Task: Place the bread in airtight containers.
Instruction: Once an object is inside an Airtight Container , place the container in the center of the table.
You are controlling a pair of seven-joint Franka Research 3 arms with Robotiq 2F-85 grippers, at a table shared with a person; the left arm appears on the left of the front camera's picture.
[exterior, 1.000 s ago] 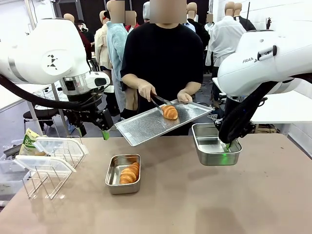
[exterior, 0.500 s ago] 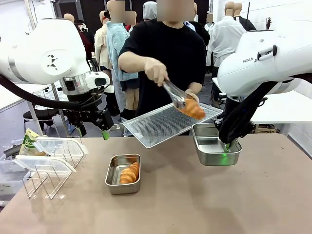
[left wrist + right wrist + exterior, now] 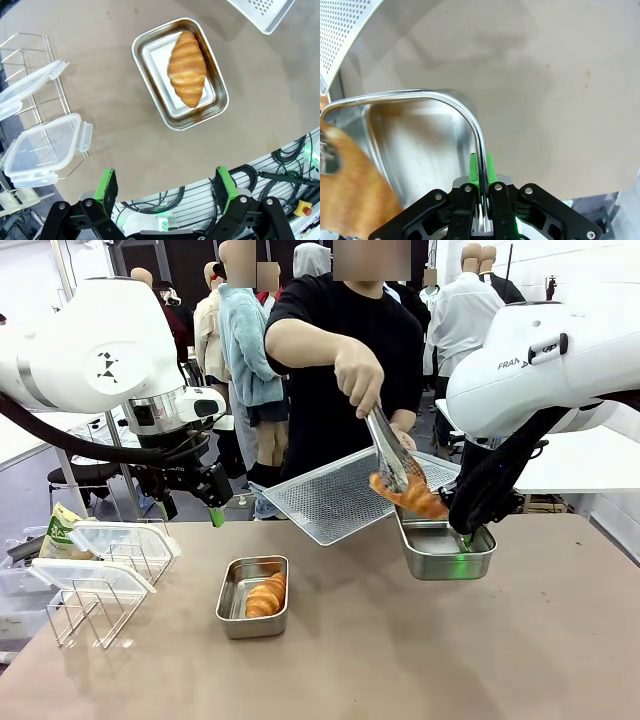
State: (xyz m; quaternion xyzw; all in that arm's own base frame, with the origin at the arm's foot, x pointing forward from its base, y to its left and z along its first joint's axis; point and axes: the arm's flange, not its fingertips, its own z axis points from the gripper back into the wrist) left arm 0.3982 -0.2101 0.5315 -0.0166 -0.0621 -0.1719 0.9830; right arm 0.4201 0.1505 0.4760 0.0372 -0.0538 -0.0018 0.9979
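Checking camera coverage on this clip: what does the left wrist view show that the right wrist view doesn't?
Left wrist: the open left gripper above a roll in a steel container, plus two clear lids. Right wrist: the right gripper shut on the rim of another container, a second roll at its opening. Both: the perforated tray and the tabletop.
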